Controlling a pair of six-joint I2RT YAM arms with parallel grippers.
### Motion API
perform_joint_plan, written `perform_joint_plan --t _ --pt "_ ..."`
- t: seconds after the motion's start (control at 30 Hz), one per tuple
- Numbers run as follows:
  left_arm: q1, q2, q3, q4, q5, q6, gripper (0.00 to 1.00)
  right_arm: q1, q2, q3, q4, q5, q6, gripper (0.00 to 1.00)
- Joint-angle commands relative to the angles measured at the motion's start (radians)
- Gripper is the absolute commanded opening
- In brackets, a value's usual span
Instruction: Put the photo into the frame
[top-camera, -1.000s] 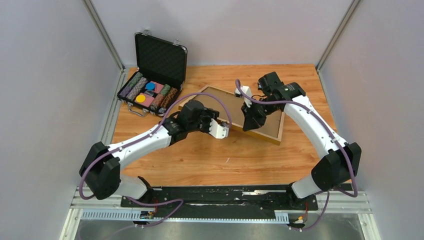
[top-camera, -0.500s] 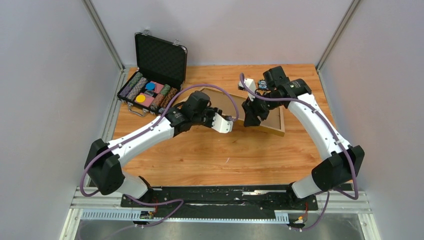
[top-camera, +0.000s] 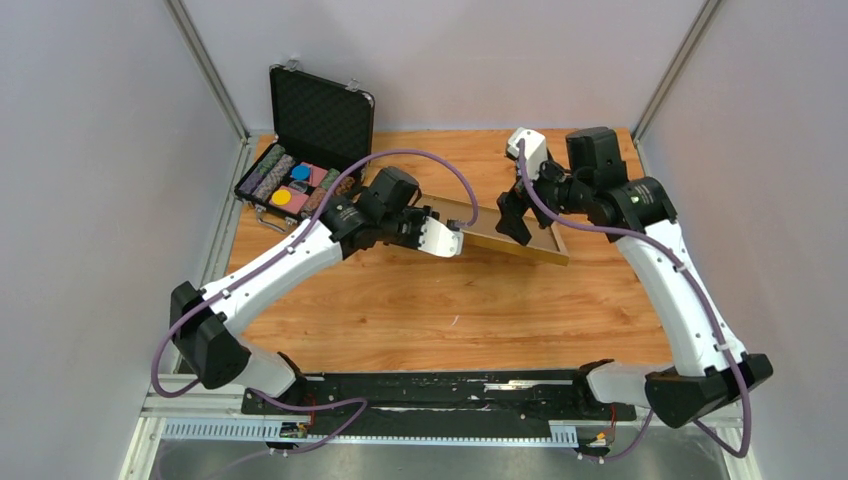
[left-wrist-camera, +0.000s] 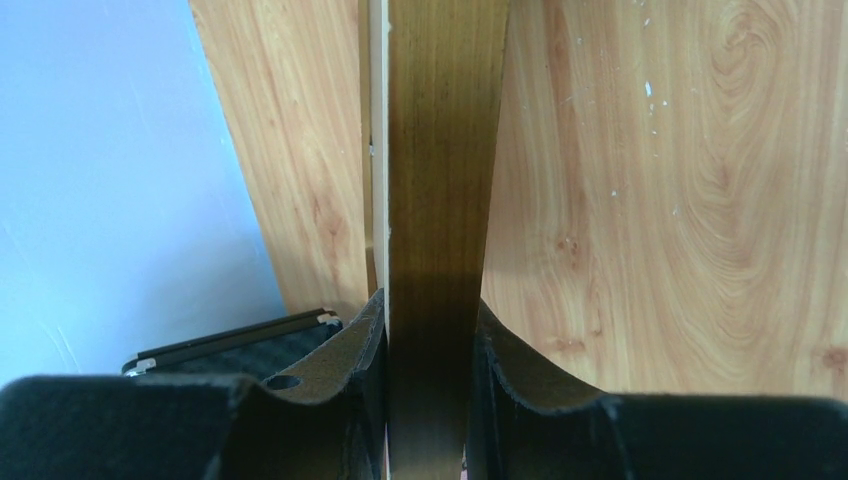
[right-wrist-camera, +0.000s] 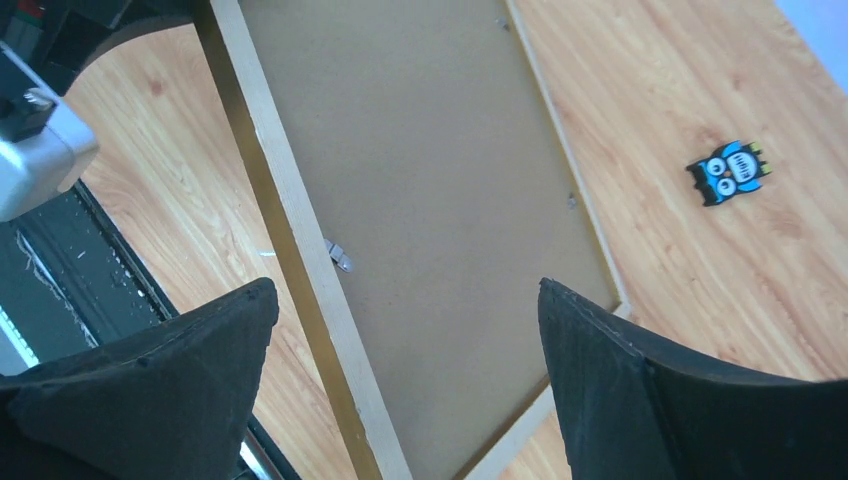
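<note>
Wooden table (top-camera: 400, 320) spanning the cell, both arm bases at the near edge.

On its far half, right of centre, the frame (top-camera: 510, 242) — thin light-brown moulding, tipped up steeply so that the overhead view catches it almost edge-on, running from centre toward the right. Cannot tell whether its right end touches the table. Brown backing board (right-wrist-camera: 430, 150) filling its opening in the right wrist view, a small metal tab (right-wrist-camera: 338, 257) beside one long rail. Along one face of the rail in the left wrist view, a thin pale strip; cannot tell what.

At the far left, well apart from the frame, a black foam-lined case (top-camera: 320, 115) with its lid upright, rows of poker chips (top-camera: 300, 185) in the tray.

Left gripper (top-camera: 455, 238) clenched on the frame's left end, the rail pinched between both pads. Right gripper (top-camera: 514, 220) released — jaws spread wide, hanging over the frame's right part, nothing between them.

Small owl sticker (right-wrist-camera: 732, 172), blue and black, flat on the table just beyond the frame's long side.
</note>
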Motion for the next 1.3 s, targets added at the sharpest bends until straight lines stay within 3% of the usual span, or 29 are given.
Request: perform_joint_plan --t 0.0,0.2,0.4,0.7,0.93,1.27 --pt "-0.003 0.001 0.089 -0.102 0.028 -0.041 0.0 -0.003 -0.065 0.014 0.065 0.027 0.047 1.0" --pt "-0.003 0.016 0.155 -0.21 0.002 -0.016 0.0 -0.003 -0.136 -0.01 0.074 -0.003 0.076 1.0" --pt "-0.003 0.074 0.27 -0.333 -0.003 -0.005 0.0 0.009 -0.189 -0.025 0.009 -0.092 -0.012 0.98" --pt "-0.002 0.15 0.461 -0.486 -0.007 0.039 0.0 0.099 -0.229 -0.06 -0.03 -0.014 -0.123 0.96" --pt "-0.002 0.217 0.629 -0.615 0.025 0.048 0.0 0.178 -0.223 -0.112 0.013 0.139 -0.163 0.94" --pt "-0.002 0.271 0.765 -0.726 0.033 0.049 0.0 0.243 -0.167 -0.09 0.026 0.245 -0.197 0.89"
